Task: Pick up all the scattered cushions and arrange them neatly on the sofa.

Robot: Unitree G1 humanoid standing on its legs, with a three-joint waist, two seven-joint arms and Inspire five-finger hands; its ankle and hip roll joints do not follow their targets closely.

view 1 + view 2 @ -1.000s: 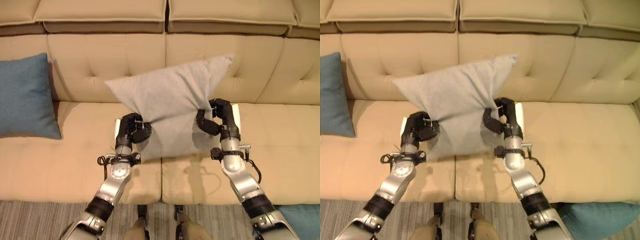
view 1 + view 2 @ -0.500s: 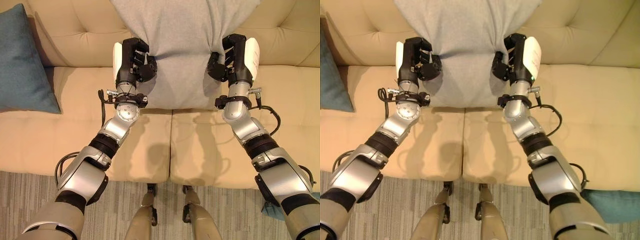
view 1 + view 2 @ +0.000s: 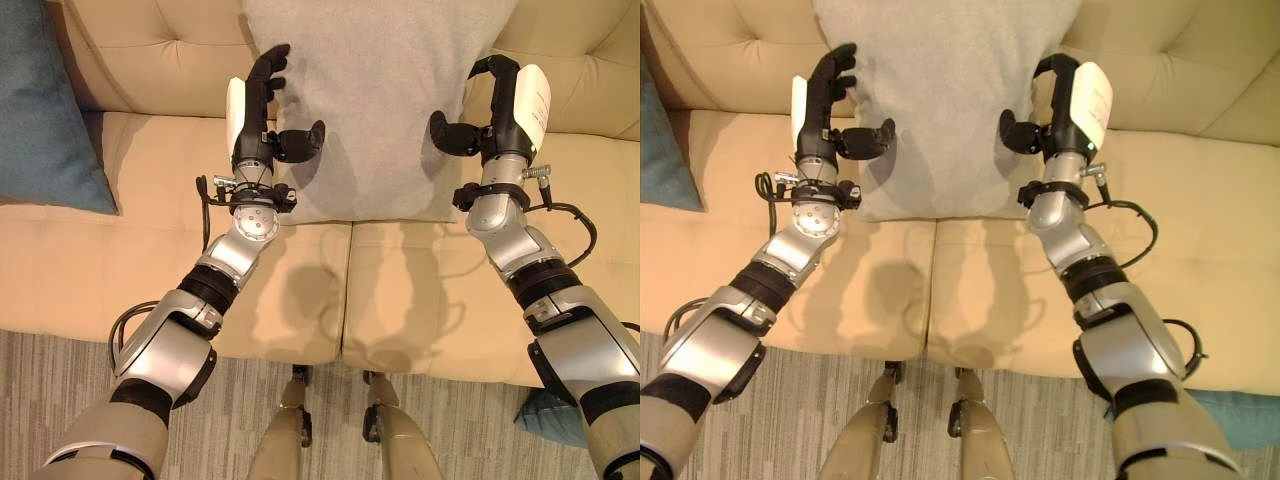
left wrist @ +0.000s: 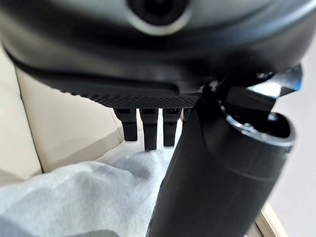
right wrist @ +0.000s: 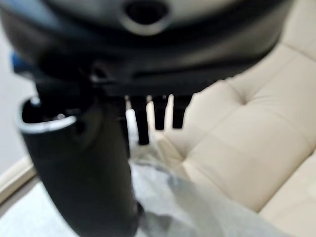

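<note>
Now grey cushion [image 3: 375,100] on sofa [image 3: 150,60], unlabelled, hands apart

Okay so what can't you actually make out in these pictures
- Grey cushion: its top is cut off by the edge of both eye views.
- Teal cushion on the sofa: cropped at the left edge.
- Another teal cushion on the floor: mostly hidden behind the right arm.

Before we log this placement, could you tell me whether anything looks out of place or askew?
One thing: a teal cushion lies on the floor by the sofa. The grey cushion leans square against the backrest between the open left hand and right hand.
</note>
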